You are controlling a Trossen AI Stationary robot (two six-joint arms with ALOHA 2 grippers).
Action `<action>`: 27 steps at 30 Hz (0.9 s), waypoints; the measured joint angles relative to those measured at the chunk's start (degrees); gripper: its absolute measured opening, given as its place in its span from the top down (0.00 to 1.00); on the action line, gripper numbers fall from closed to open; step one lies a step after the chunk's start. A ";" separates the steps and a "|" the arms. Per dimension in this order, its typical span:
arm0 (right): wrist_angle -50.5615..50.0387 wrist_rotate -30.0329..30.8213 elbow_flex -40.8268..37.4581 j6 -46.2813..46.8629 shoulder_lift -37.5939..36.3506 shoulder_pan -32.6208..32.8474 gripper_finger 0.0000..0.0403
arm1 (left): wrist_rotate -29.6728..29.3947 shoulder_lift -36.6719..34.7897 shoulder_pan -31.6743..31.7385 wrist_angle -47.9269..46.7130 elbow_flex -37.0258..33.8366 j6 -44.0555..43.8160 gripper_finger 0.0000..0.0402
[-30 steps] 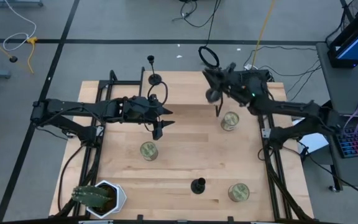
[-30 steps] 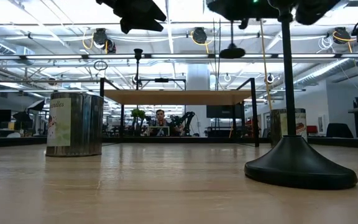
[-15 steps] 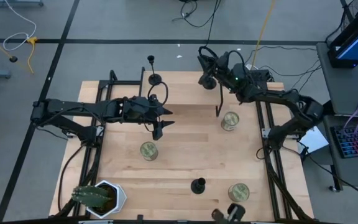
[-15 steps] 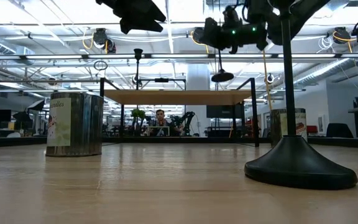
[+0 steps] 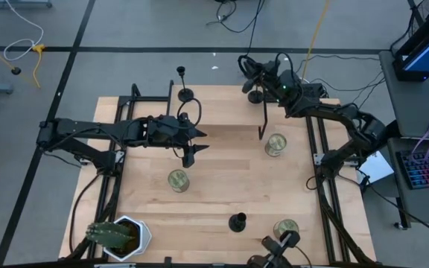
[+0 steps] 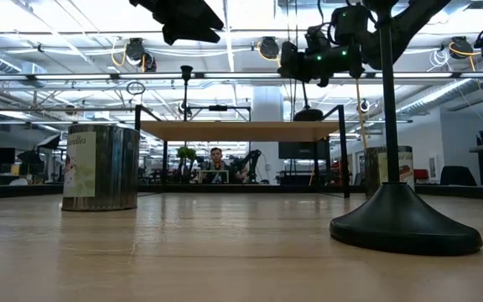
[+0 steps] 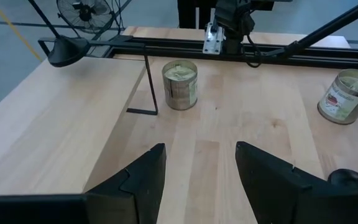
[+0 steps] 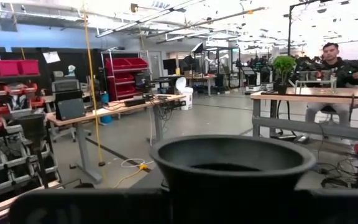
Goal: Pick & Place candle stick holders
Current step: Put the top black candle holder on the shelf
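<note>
"Any readable writing on the cans (image 7: 179, 84)?"
"None you could read. Your right gripper (image 5: 253, 77) stayed clamped on a candle holder (image 6: 309, 113), lower than before, above the table's (image 5: 222, 186) far edge. Your left gripper (image 7: 201, 149) hung mid-table, fingers apart."

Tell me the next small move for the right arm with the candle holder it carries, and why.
Probably lower it straight down. The right gripper holds a candle holder by its top, and the base hangs clear above the table near the far edge, so it likely must touch down before release. The left gripper waits open over the table's middle.
</note>
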 joint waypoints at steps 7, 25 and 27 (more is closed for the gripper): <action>-0.15 0.00 0.00 0.35 0.02 -0.04 0.86 | 0.00 0.00 -0.01 0.00 -0.02 0.24 0.50; -2.85 0.12 -0.04 1.14 0.02 -0.02 0.85 | 0.00 0.00 -0.01 0.00 0.00 0.37 0.50; -3.48 0.14 -0.04 1.09 0.02 -0.02 0.83 | -0.01 0.00 0.00 0.01 -0.02 0.37 0.50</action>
